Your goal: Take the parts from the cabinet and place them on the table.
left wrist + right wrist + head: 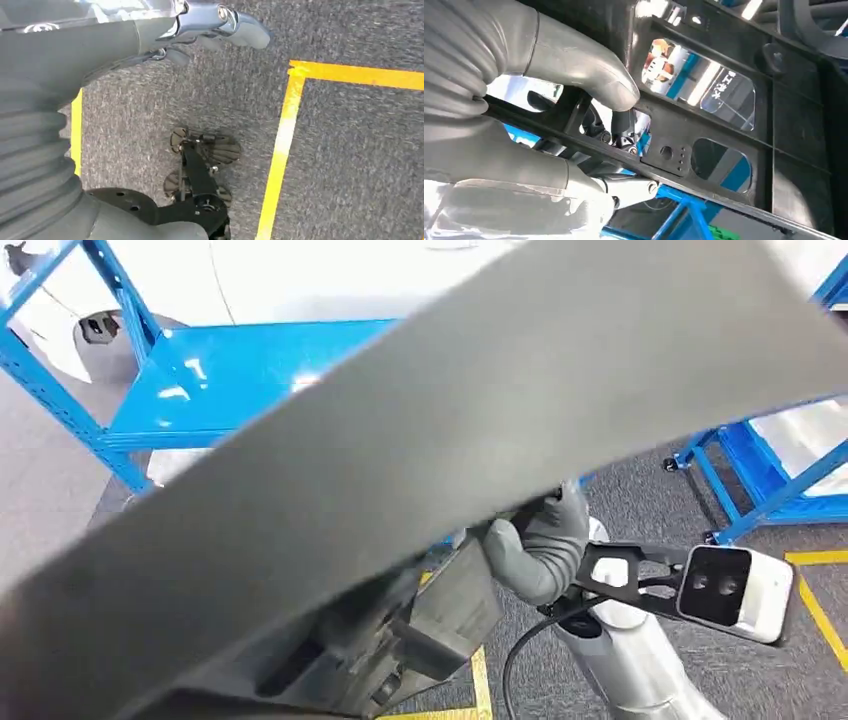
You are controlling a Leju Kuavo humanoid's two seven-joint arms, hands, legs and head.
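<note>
One large dark grey part, a long flat panel of matt plastic, crosses the head view on a slant from lower left to upper right and covers most of it; its underside carries moulded ribs and blocky housings. The right wrist view shows the same part as a black ribbed frame with three rounded rectangular openings and a small plate drilled with one larger hole and a row of tiny ones. Faint characters reflected in one opening are too blurred to read, and no brand or label is legible on the part itself. The part is held up in the air in front of the robot, above the carpet and nearer than the blue metal cabinet, whose one glossy blue shelf with perforated uprights lies behind it. A second blue rack stands on castors at the right. The floor is grey rough-pile carpet marked with yellow tape lines. The right hand grips the lower edge of the part; in the wrist view this right hand has its smooth grey thumb pressed on one bar of the frame and the darker fingers clamped beneath it. The left hand hangs over the carpet holding nothing, its fingers loosely curled and slightly apart.
</note>
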